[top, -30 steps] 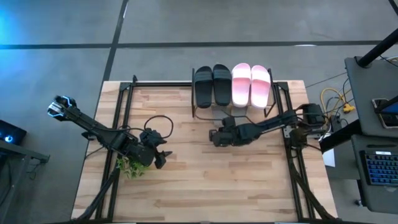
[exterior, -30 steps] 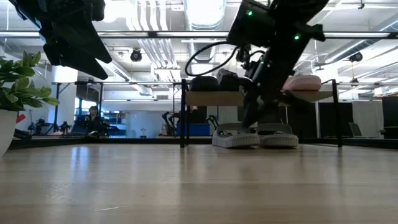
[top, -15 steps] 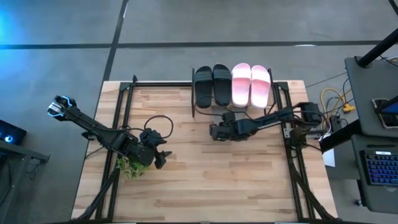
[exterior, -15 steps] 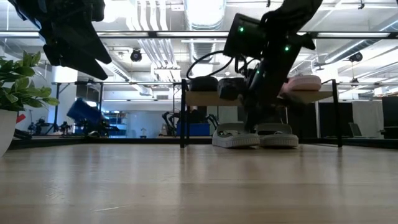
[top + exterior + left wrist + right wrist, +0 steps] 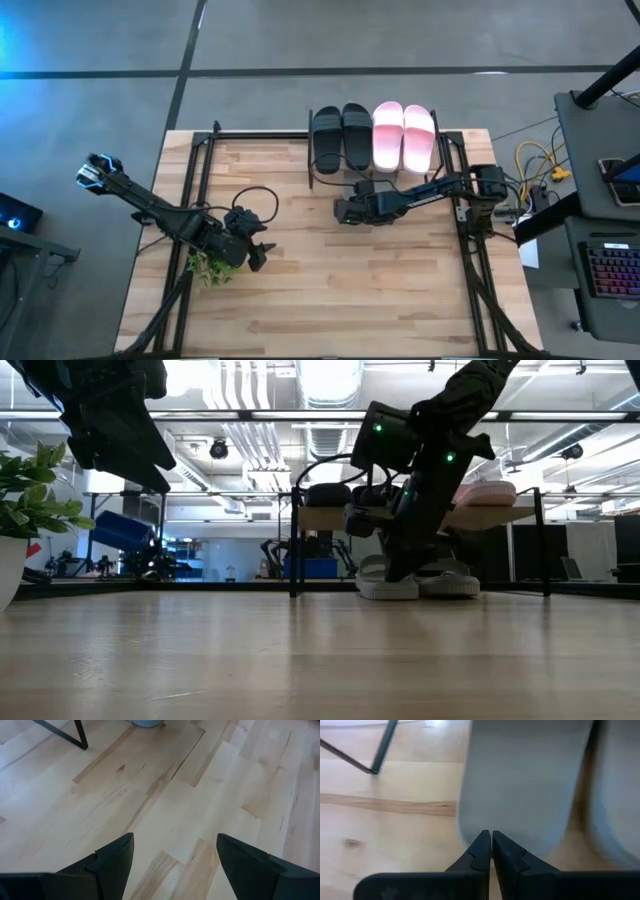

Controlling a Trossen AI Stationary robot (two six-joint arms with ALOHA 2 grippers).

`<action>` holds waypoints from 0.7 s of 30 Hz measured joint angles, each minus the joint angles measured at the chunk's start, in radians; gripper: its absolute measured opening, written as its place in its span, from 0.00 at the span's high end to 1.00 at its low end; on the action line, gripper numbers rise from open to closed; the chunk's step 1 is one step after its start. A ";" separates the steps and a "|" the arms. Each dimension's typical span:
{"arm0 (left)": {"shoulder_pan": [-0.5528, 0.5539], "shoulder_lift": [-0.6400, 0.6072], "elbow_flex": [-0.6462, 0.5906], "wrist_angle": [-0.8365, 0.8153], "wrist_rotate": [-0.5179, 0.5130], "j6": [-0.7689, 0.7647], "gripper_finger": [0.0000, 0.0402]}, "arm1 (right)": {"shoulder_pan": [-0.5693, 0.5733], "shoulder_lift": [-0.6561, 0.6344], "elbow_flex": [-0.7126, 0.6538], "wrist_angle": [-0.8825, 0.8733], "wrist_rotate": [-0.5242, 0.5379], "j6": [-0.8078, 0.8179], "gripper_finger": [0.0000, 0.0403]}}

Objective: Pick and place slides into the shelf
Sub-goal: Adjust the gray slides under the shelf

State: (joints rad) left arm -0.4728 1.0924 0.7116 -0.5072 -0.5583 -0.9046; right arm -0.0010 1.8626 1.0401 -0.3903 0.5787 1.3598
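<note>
Fingers pressed together with nothing gripped, the right gripper (image 5: pixel 487 840) is set against a grey slide (image 5: pixel 520 785) under the shelf (image 5: pixel 505 515), seemingly to nudge it; the left gripper (image 5: pixel 172 860), wide open, is parked near-left.

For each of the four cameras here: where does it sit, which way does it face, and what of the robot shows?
High: overhead, straight down; both arms, shelf, plant.
Low: table height, level toward the room; both arms from above, grey slides under the shelf.
Left wrist: on the left arm, facing bare table; open left tool.
Right wrist: on the right arm, facing a grey slide; shut right tool.
Shared: low and right wrist both show grey slides.
</note>
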 joint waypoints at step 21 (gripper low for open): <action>0.000 0.000 -0.003 -0.002 0.005 0.004 0.33 | 0.039 -0.031 0.124 -0.100 0.097 -0.132 0.97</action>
State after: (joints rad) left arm -0.4728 1.0924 0.7090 -0.5093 -0.5530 -0.9006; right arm 0.0383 1.8313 1.1641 -0.4906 0.6760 1.2276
